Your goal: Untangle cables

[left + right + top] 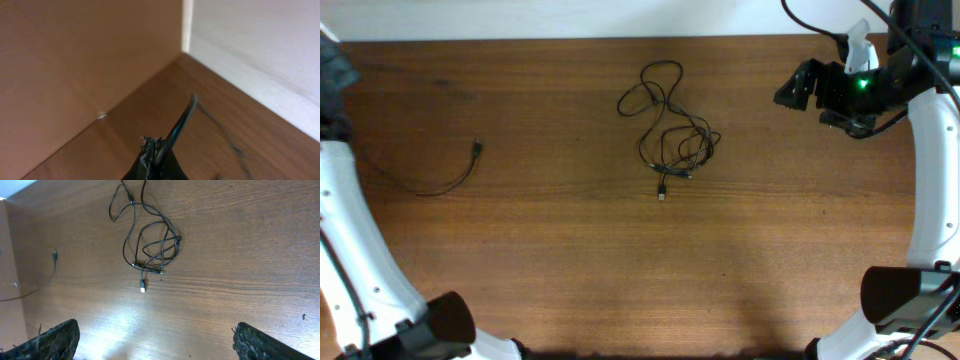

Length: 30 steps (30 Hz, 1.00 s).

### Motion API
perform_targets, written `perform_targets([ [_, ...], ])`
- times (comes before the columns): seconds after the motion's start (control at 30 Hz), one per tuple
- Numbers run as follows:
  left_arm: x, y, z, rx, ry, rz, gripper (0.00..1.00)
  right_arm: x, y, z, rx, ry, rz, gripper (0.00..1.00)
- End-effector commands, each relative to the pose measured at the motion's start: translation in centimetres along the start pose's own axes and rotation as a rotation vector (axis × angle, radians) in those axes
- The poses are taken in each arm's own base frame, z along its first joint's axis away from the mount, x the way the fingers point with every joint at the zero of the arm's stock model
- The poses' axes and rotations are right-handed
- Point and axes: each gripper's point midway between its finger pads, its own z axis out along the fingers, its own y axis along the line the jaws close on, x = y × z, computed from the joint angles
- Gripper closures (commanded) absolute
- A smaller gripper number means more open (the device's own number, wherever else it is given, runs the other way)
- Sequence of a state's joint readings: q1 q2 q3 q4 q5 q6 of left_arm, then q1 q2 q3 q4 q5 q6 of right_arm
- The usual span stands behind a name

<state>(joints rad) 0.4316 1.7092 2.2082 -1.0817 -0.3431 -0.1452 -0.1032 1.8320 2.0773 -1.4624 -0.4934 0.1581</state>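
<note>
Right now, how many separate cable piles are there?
2: a tangled bunch centred on the table, one loose cord near its left edge. The bunch may hold several cords.

No words, numbers, labels or signs can be read in any view. There are none on the table, the cables or the arms.
</note>
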Motion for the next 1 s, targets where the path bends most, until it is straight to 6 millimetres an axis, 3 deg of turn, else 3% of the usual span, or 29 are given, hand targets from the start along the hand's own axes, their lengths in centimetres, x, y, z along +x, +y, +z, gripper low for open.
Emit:
perform_targets([
  [0.0,-3.5,8.2,-2.2,-0.162,-0.141,-0.168,1.00,0.0,-0.1,-0.2,0.012,-0.007,0.000,0.01],
  [0.03,-4.4,10.2,-3.7,-0.192,-0.190,-0.204,1.00,0.0,-0.1,-0.2,0.012,-0.007,0.000,0.01],
  [0.07,-4.3,10.9,-4.1,-0.206,-0.193,-0.209,1.00,0.0,-0.1,-0.2,0.012,-0.007,0.000,0.01],
  [0.13,-1.9,11.7,-2.6,-0.282,-0.091,-0.206,1.00,0.2,-0.2,-0.2,0.014,0.000,0.004,0.01],
  [0.17,0.2,12.5,-1.2,-0.358,-0.013,-0.244,1.00,0.3,-0.4,-0.2,0.027,0.005,0.008,0.01],
  [0.23,4.4,12.3,2.8,-0.415,0.158,-0.239,1.00,0.8,-1.1,-0.3,0.067,0.021,0.018,0.01],
  [0.27,7.5,12.0,6.0,-0.443,0.267,-0.217,1.00,1.1,-1.2,-0.3,0.071,0.034,-0.001,0.01],
  [0.33,10.4,11.8,8.5,-0.474,0.346,-0.243,1.00,1.3,-1.2,-0.3,0.072,0.041,0.002,0.01],
  [0.37,13.6,12.5,10.0,-0.529,0.415,-0.316,1.00,1.3,-1.2,-0.3,0.072,0.042,0.002,0.01],
  [0.47,19.6,14.7,13.0,-0.595,0.502,-0.371,0.99,1.3,-1.2,-0.3,0.072,0.041,0.002,0.01],
  [0.57,24.9,14.8,15.3,-0.555,0.576,-0.415,0.92,1.3,-1.2,-0.3,0.073,0.042,0.002,0.01],
  [0.67,29.5,14.6,16.7,-0.563,0.602,-0.407,0.76,1.3,-1.3,-0.3,0.073,0.042,-0.005,0.01],
  [0.7,30.4,14.6,16.9,-0.563,0.604,-0.406,0.62,1.3,-1.5,-0.3,0.088,0.043,-0.004,0.01],
  [0.73,30.8,14.5,17.1,-0.563,0.603,-0.406,0.37,1.4,-1.6,-0.3,0.094,0.046,-0.011,0.01],
  [0.77,30.9,14.5,17.1,-0.563,0.603,-0.406,0.00,1.5,-1.7,-0.3,0.095,0.048,-0.017,0.01],
  [0.87,29.7,14.0,17.2,-0.504,0.608,-0.347,0.01,1.5,-1.7,-0.2,0.095,0.050,-0.016,0.01],
  [0.93,26.1,12.8,15.9,-0.402,0.564,-0.385,0.01,1.5,-1.7,-0.2,0.095,0.050,-0.016,0.01],
  [0.97,22.9,12.3,14.6,-0.334,0.497,-0.380,0.01,1.5,-1.7,-0.2,0.095,0.051,-0.016,0.01],
])
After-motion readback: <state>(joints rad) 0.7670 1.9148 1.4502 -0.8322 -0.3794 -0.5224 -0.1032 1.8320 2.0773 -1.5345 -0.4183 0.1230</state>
